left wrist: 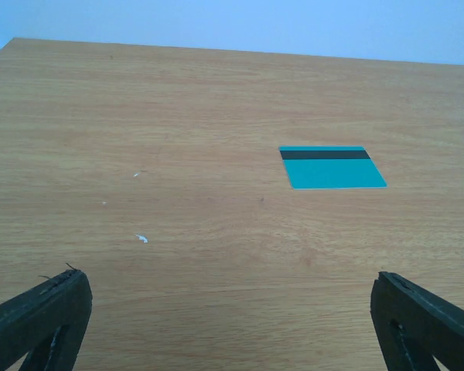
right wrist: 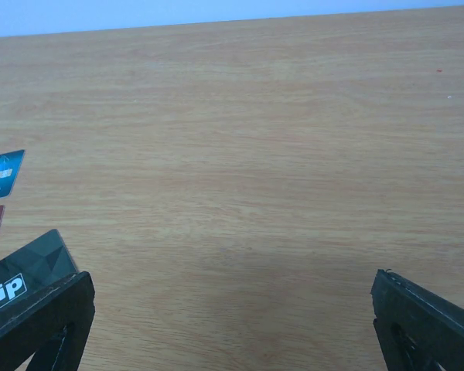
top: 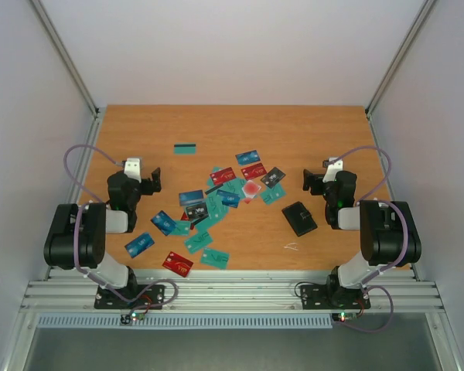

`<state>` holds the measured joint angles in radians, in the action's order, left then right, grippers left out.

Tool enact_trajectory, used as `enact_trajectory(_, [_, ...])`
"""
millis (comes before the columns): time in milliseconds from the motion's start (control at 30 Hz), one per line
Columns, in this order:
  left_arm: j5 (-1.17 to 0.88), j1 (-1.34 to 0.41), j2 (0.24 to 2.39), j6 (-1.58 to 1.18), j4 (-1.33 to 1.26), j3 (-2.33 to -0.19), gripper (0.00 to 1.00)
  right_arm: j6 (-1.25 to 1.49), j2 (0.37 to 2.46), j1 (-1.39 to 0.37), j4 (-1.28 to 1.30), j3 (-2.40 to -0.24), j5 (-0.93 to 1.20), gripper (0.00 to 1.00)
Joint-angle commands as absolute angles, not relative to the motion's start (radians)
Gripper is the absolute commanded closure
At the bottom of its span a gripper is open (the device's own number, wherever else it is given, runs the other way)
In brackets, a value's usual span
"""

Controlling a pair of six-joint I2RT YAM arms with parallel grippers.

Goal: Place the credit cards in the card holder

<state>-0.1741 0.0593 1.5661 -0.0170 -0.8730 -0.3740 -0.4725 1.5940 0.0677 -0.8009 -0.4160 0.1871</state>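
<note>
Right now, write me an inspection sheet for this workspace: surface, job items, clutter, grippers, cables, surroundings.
Surface: wooden table, flat, a few pale specks.
Job's things: credit cards scattered mid-table, some overlapping; one teal card lies apart, stripe side up; black card holder lies beside the right arm, apart from the cards.
Clutter: a thin pale wire-like scrap near the front edge.
Grippers: left gripper and right gripper open, empty, above the table.
Cables: purple cables loop beside each arm, off the cards.
Surroundings: white walls, metal rails in front.

probably lab, white enclosure (top: pixel 232 54), aluminium rails (top: pixel 232 294)
</note>
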Motion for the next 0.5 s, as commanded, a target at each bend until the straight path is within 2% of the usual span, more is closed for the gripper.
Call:
enact_trajectory(0, [-0.164,0.056,1.564,-0.005,-0.928,-0.391,0.01,-0.47,1.589,0.072,-0.844,-0.414,0.173,0.02])
enact_trajectory(233, [-0.163,0.056,1.565,-0.005,-0.927,-0.392,0.01,-0.471,1.588,0.072,-0.845,-0.414,0.173,0.02])
enact_trajectory(300, [-0.144,0.057,1.559,-0.007,-0.924,-0.389,0.01,-0.447,1.591,0.072,-0.818,-0.43,0.107,0.02])
enact_trajectory(400, [-0.093,0.057,1.499,-0.031,-0.861,-0.4,0.01,-0.445,1.587,0.071,-0.824,-0.423,0.099,0.02])
enact_trajectory(467, [-0.137,0.056,1.452,-0.021,-0.793,-0.413,0.01,-0.444,1.585,0.071,-0.831,-0.419,0.097,0.01])
